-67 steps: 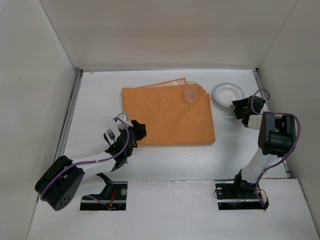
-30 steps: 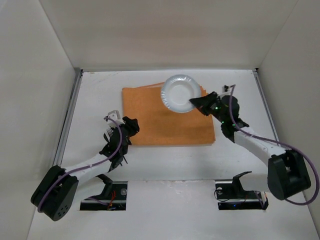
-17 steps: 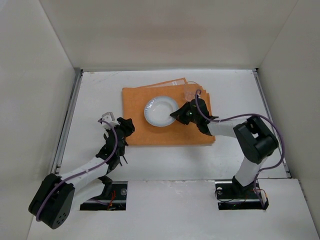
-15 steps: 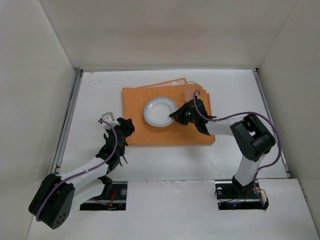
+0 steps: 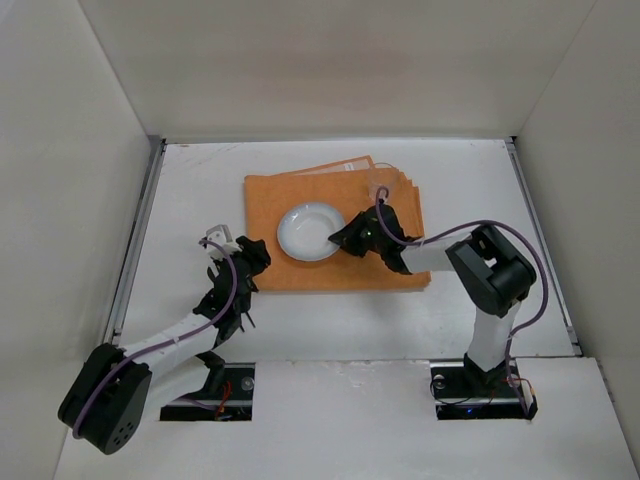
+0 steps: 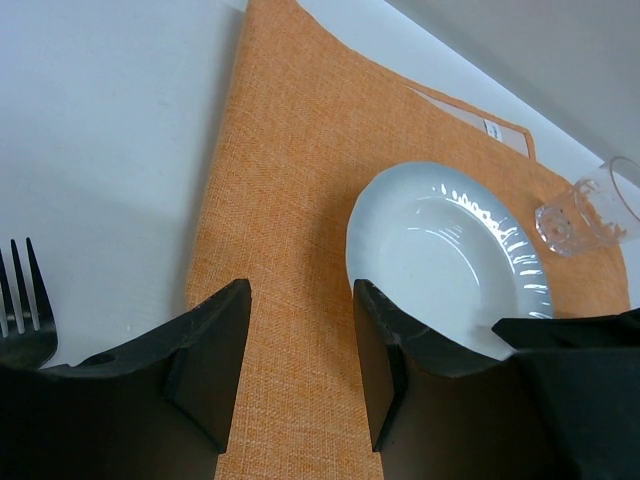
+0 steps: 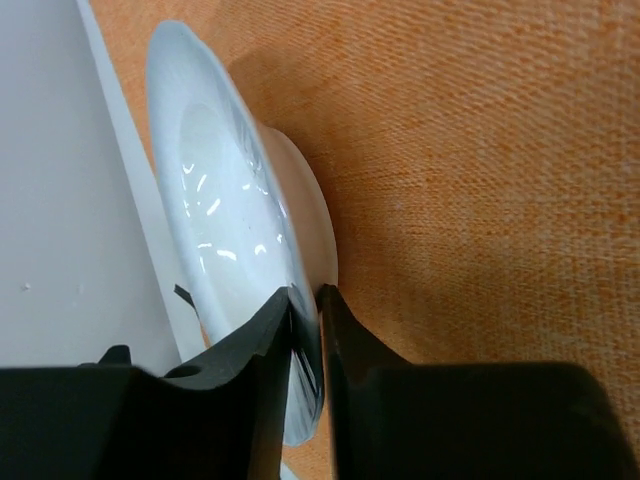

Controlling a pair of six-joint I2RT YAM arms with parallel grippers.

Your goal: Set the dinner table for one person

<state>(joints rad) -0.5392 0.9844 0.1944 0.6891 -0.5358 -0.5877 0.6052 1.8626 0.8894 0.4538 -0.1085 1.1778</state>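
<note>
A white plate lies on the orange cloth on the white dinner table. My right gripper is shut on the plate's right rim; the right wrist view shows the rim pinched between the jaws over the cloth. My left gripper is open and empty at the cloth's left front corner, over the cloth in its wrist view, with the plate ahead to the right. A fork lies on the table left of the cloth, also in the left wrist view. A clear glass stands at the cloth's far right.
The glass also shows in the left wrist view, just beyond the plate. White walls enclose the table at the back and both sides. Metal strips run along the table's side edges. The arm bases sit at the near edge.
My right gripper has carried the plate from the table's far right onto the cloth and lowered it to the cloth's middle, shifting it a little left. My left gripper has barely moved.
</note>
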